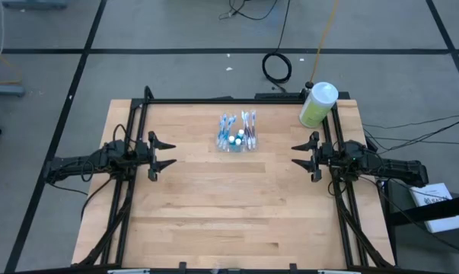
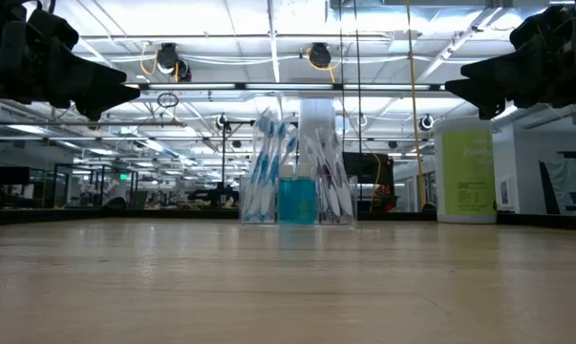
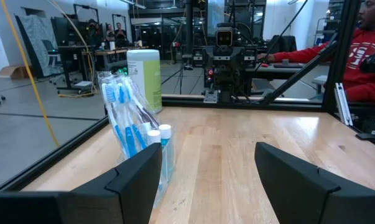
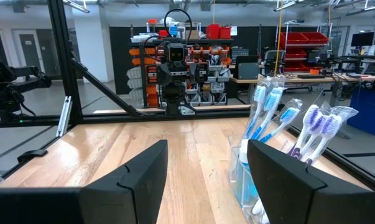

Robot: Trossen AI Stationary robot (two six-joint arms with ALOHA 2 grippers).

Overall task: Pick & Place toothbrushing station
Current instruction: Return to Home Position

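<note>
Along the near edge, the table (image 1: 229, 221) offers open wood for moving. Mid-table, left gripper (image 1: 170, 153) and right gripper (image 1: 295, 154) hang at opposite sides, jaws apart, holding nothing. Homing well likely means drawing straight back, no inward swing. Farther on, centre, the tray (image 1: 237, 134) stands with brushes (image 1: 249, 124) upright, well apart from both. Bottle (image 1: 318, 104) at the far right corner, near the right arm: mind it.
</note>
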